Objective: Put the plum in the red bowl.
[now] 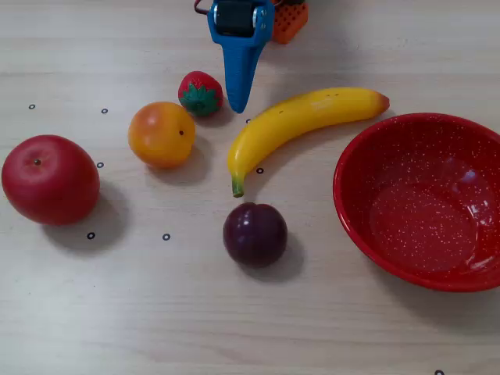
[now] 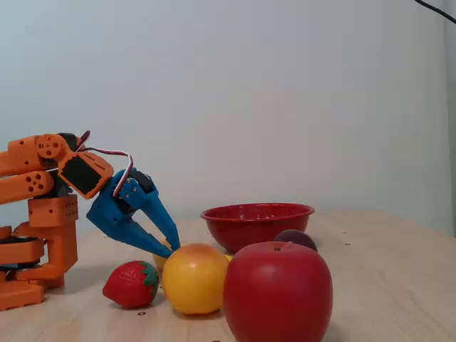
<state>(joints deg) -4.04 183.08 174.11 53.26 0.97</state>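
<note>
Top-down fixed view: plum (image 1: 255, 233) sits alone on the table (image 1: 156, 328), just below the banana (image 1: 301, 121) tip, w/ the red bowl (image 1: 422, 199) to its right, apart. Gripper (image 1: 237, 105) hangs near the strawberry (image 1: 201, 93), well short of the plum; jaws read as one blue wedge here, can't tell the gap. Best approach imo: come straight down over the plum, clear of the banana. Side fixed view: jaws slightly apart, empty, tips by the orange fruit (image 2: 194, 278). Plum (image 2: 296, 238) mostly hidden behind the apple (image 2: 278, 291); arm base cut off at left.
</note>
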